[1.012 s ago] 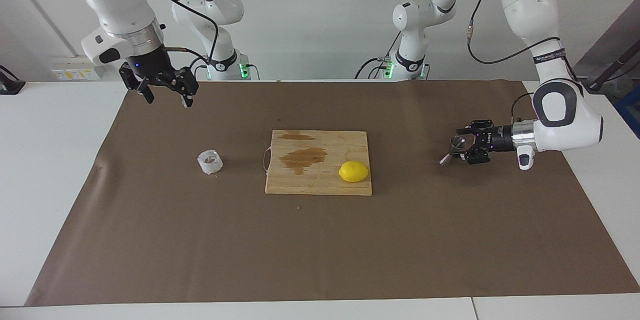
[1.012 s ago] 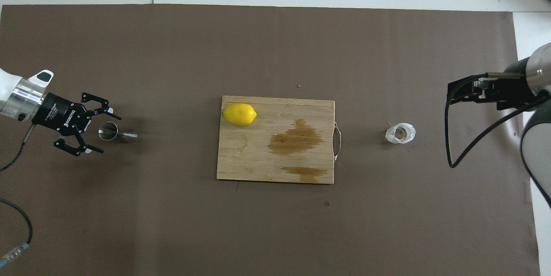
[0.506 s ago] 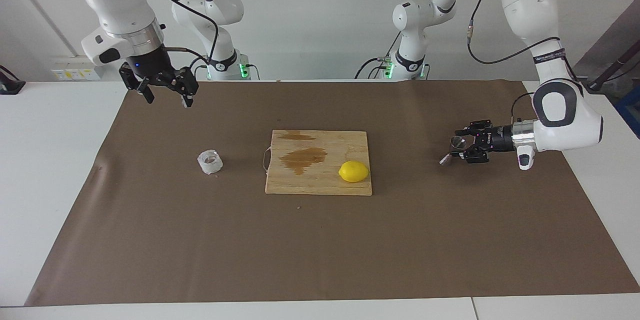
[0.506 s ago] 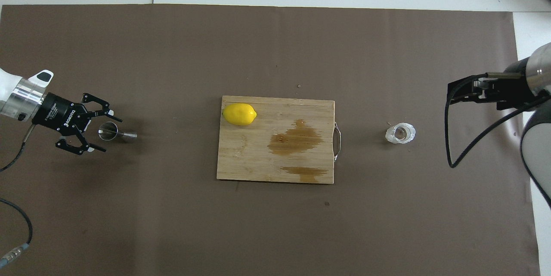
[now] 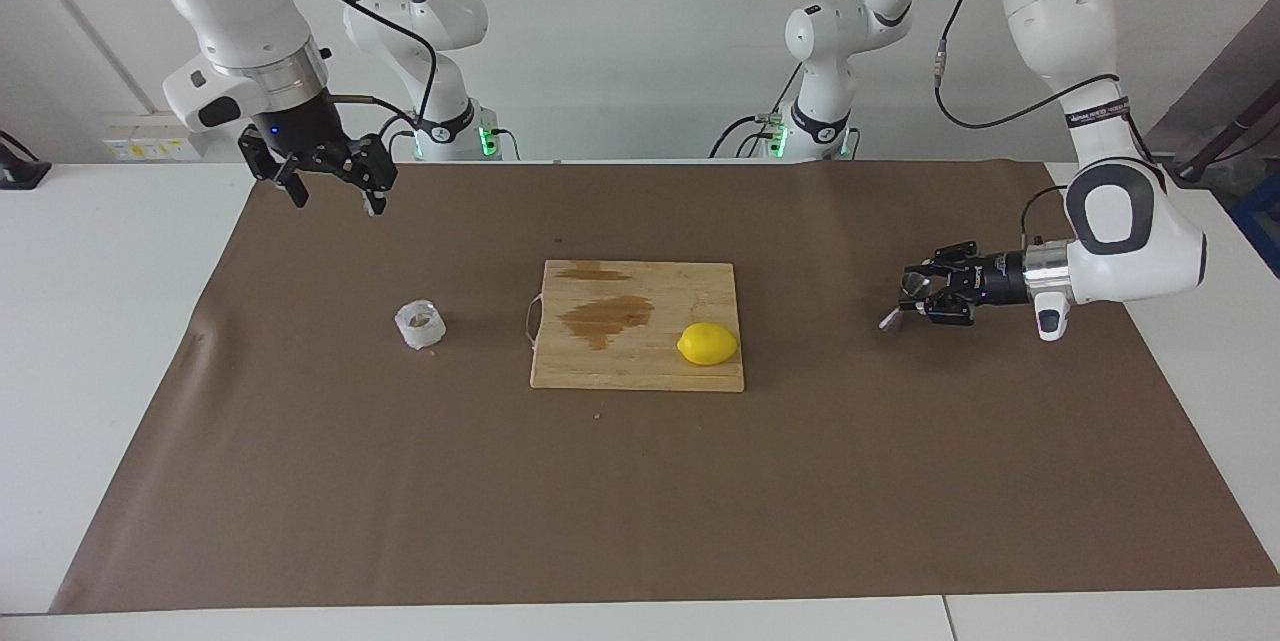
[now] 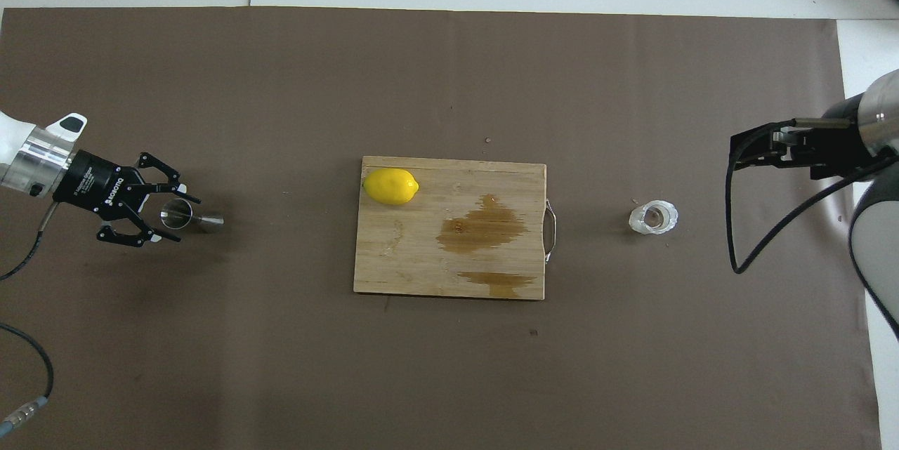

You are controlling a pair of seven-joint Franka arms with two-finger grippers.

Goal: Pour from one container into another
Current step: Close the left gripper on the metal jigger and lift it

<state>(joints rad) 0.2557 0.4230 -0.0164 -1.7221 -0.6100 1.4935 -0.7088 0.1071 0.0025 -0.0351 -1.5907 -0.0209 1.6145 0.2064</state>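
Nothing is poured yet. My left gripper (image 6: 171, 212) sits half-closed around the jigger (image 6: 178, 213), at nine o'clock from the cutting board (image 6: 449, 274). The glass cup (image 6: 653, 217) stands untouched at three o'clock; my right gripper (image 5: 330, 183) waits open above the brown mat (image 6: 449, 85).

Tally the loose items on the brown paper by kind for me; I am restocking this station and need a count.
Glass cup: 1
Steel jigger: 1
Lemon: 1
Wooden cutting board: 1
Total: 4
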